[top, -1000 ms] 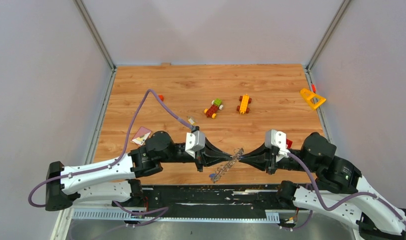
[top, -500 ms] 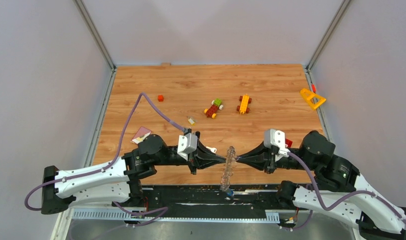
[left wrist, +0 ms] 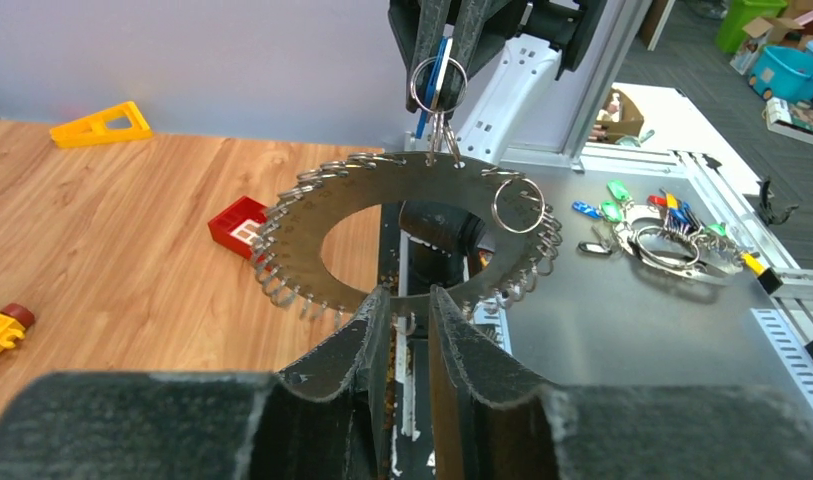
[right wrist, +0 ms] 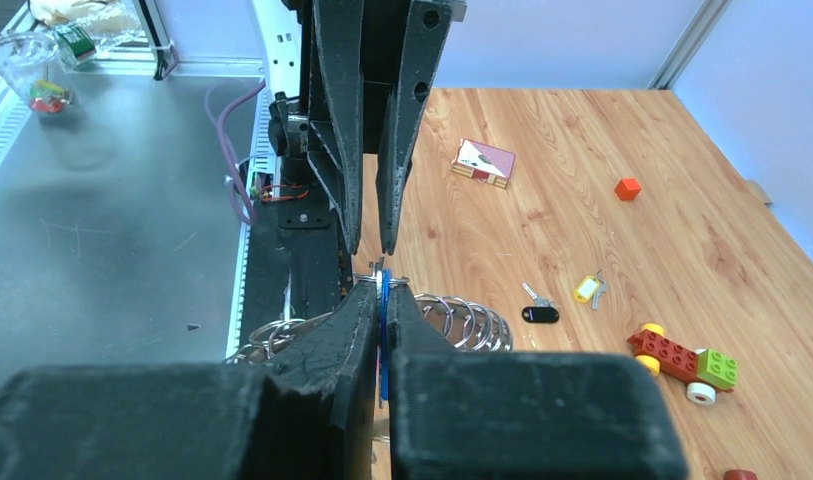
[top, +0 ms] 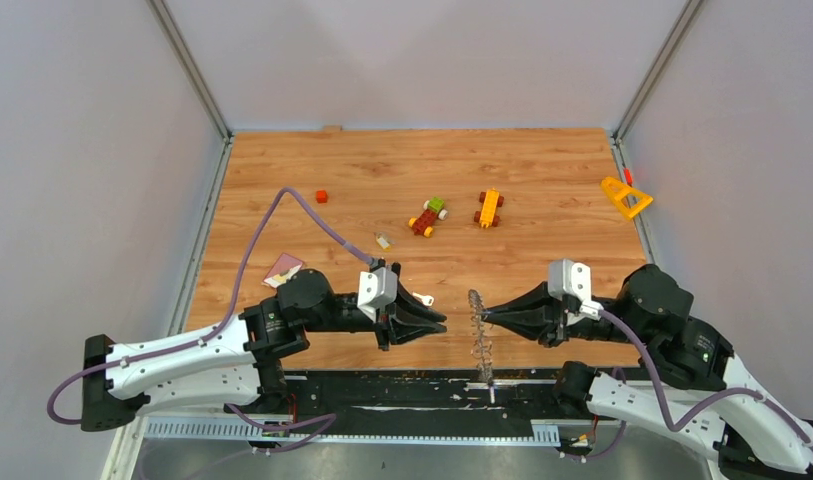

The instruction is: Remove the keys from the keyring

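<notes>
Top external view: above the 6 o'clock edge of the table, the left claw has let go of the keyring and drawn back to the ring's 9 o'clock, fingers now slightly apart and empty. The right claw, at 3 o'clock, stays clamped on a blue key, so the ring hangs edge-on from that key alone. It looks still linked, so the left claw likely needs a fresh grip. A loose black key lies on the table.

Left arm, right arm: white shells, black joints. Purple cable each (white camera block at wrist). Jaws black, tapered.
</notes>
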{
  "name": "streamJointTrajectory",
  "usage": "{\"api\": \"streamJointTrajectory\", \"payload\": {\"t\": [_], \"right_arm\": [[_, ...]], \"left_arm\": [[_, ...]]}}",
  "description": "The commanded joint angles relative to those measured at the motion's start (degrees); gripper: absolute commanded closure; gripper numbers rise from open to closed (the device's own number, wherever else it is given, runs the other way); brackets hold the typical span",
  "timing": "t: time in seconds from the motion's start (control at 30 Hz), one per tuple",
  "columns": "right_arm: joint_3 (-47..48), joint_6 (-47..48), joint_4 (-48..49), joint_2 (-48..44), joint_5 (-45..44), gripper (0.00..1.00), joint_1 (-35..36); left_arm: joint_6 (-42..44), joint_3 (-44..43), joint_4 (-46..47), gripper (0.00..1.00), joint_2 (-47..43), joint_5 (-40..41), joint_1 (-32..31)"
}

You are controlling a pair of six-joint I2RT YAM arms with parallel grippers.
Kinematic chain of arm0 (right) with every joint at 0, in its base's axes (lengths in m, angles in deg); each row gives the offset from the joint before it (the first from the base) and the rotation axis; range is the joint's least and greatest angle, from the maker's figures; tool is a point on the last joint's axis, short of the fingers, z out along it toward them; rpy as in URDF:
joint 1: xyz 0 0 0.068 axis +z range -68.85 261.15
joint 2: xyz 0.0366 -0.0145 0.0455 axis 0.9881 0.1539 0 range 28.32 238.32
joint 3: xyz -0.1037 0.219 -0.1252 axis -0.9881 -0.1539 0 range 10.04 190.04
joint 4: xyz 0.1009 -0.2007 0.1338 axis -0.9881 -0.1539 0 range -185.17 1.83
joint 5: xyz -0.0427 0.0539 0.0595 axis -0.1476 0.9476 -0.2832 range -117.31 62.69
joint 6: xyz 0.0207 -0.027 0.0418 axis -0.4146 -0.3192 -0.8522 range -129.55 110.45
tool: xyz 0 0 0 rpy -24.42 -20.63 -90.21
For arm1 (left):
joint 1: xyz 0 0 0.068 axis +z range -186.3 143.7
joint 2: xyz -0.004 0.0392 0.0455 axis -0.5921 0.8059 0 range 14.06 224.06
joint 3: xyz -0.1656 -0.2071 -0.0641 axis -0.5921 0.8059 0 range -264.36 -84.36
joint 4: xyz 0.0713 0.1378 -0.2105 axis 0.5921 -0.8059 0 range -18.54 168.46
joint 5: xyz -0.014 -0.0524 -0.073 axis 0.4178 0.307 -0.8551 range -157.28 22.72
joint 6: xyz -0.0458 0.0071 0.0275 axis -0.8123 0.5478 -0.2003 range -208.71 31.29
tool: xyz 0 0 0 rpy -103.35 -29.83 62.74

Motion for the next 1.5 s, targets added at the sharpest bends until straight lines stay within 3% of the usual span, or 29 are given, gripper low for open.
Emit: {"api": "streamJointTrajectory", "payload": {"t": [0.0, 0.17, 0.7, 1.33, 1.47], "right_arm": [[2.5, 3.5, 1.3, -0.1, 2.8, 1.00, -0.2], [2.9, 6.3, -0.4, -1.4, 5.7, 1.00, -0.2], [2.1, 21.9, -5.0, -6.0, 29.0, 1.00, -0.1], [-2.1, 27.3, -1.9, -6.7, 30.4, 1.00, -0.1], [-2.6, 27.9, -2.0, -6.4, 28.6, 1.00, -0.2]], "left_arm": [[-0.7, 1.6, 4.3, 0.71, -1.2, 0.7, 0.2], [-1.2, 2.6, 6.7, 0.65, -0.7, 0.3, 0.2], [-0.7, 4.3, 6.9, 0.65, -3.4, -3.7, 0.2], [-0.2, 3.1, 9.6, 0.70, -0.9, -5.4, 0.2], [1.4, 1.2, 9.7, 0.63, -0.7, -6.2, 0.2]]}}
